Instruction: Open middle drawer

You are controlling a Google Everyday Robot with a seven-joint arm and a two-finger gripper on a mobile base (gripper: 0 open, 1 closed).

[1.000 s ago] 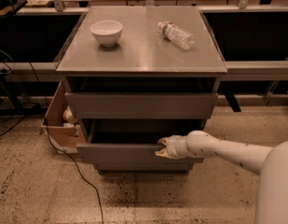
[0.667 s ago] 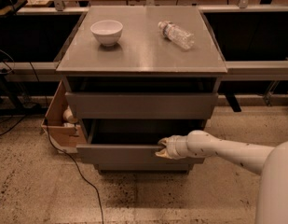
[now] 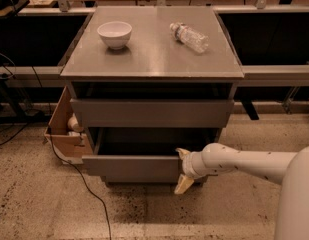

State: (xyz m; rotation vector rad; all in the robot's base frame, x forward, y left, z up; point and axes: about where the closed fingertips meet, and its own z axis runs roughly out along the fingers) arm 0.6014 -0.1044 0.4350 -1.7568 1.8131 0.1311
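The middle drawer (image 3: 131,168) is a plain grey, handleless drawer. It stands pulled out toward me from the grey cabinet, and its dark inside shows behind the front. My gripper (image 3: 182,169) is at the right end of the drawer front. One finger sits over the top edge and the other in front of the panel, spread wide apart. My white arm (image 3: 244,163) reaches in from the right. The top drawer (image 3: 151,112) above is partly open. The bottom drawer is hidden under the pulled-out one.
On the cabinet top (image 3: 151,59) stand a white bowl (image 3: 114,34) and a lying plastic bottle (image 3: 189,37). A cardboard box (image 3: 61,129) leans against the cabinet's left side. A black cable (image 3: 89,189) runs over the speckled floor.
My gripper has opened wide and moved a little right in the view.
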